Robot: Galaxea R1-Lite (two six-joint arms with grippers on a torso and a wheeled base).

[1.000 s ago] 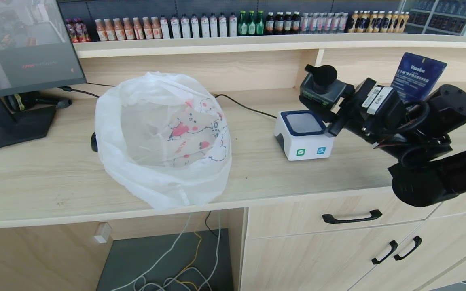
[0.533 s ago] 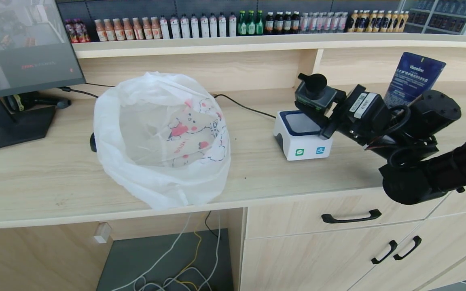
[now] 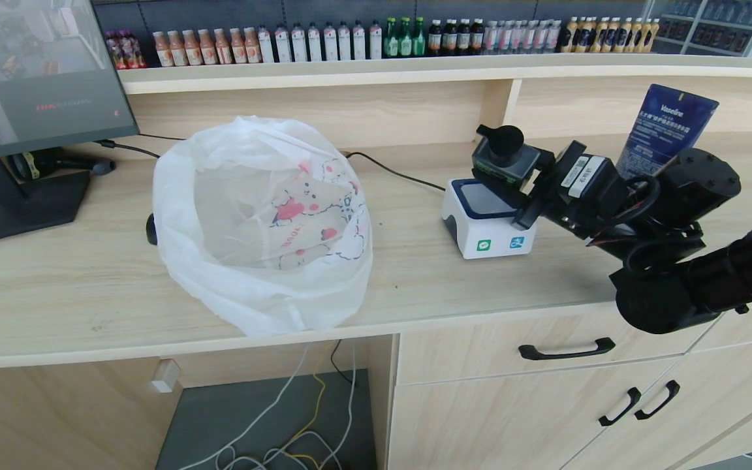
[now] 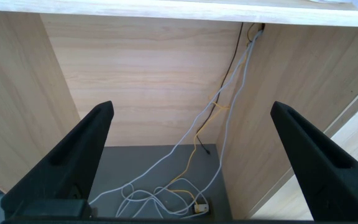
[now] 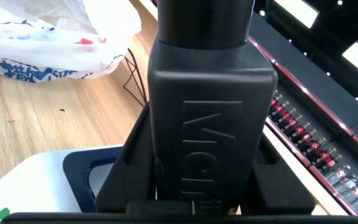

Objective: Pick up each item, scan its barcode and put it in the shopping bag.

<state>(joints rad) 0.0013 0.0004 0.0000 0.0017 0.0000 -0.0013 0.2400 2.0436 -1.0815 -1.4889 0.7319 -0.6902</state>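
My right gripper (image 3: 525,177) is shut on a dark grey boxy bottle with a black cap (image 3: 505,158). It holds the bottle just above the far right corner of the white scanner with a blue-rimmed window (image 3: 485,230). In the right wrist view the bottle (image 5: 211,124) stands between the fingers (image 5: 124,169), with the scanner (image 5: 73,180) below and the bag (image 5: 48,31) beyond. The white plastic shopping bag (image 3: 262,222) stands open at the counter's middle, a cartoon print on it. My left gripper (image 4: 191,155) hangs open below the counter, facing the cables (image 4: 185,186).
A monitor (image 3: 30,72) and a handheld scanner (image 3: 56,163) stand at the far left. A blue pouch (image 3: 666,127) leans at the back right. Drinks (image 3: 376,39) line the upper shelf. Drawers with black handles (image 3: 568,352) sit under the counter's right half.
My right arm has carried the bottle left and down, bringing it low over the scanner. The bag and the left gripper have stayed put.
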